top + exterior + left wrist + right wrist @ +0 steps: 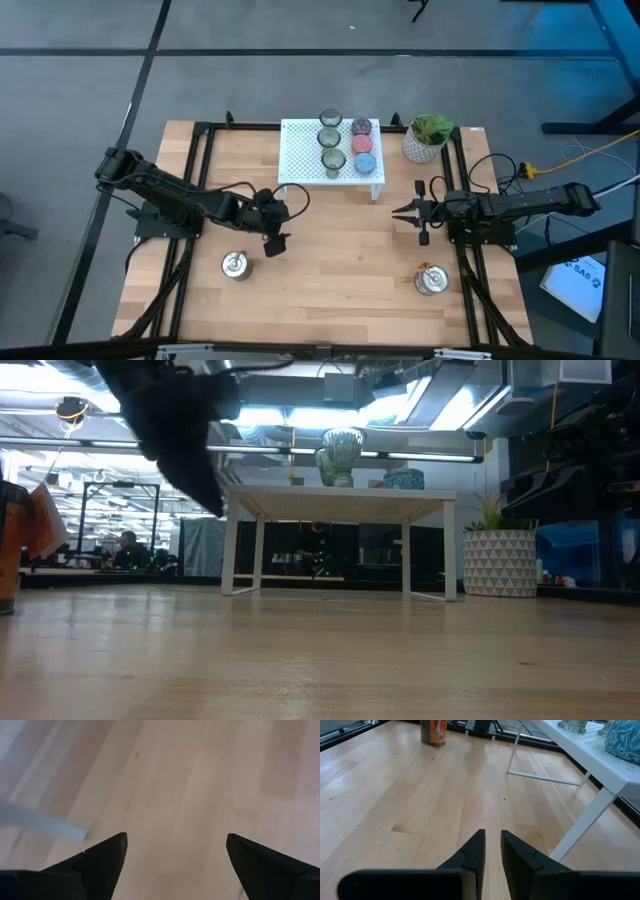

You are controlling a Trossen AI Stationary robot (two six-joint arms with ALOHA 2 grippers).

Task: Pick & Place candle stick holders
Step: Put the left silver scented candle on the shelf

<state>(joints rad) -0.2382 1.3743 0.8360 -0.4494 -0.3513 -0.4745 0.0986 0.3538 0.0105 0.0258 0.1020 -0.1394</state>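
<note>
Left hand [277, 231] open above bare table [340, 270]

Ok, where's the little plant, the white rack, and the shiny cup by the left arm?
Plant [431, 128]: high view, on its green leaves.
White rack [300, 152]: high view, on a bare part of its perforated top.
Shiny silver cup [236, 265]: high view, on its round top.

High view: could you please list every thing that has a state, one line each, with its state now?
left gripper: open, empty, above bare table
right gripper: nearly shut, empty
six small holders: upright on the white rack
left silver holder: upright on the table, untouched
right silver holder: upright on the table, untouched
plant pot: upright beside the rack
</note>
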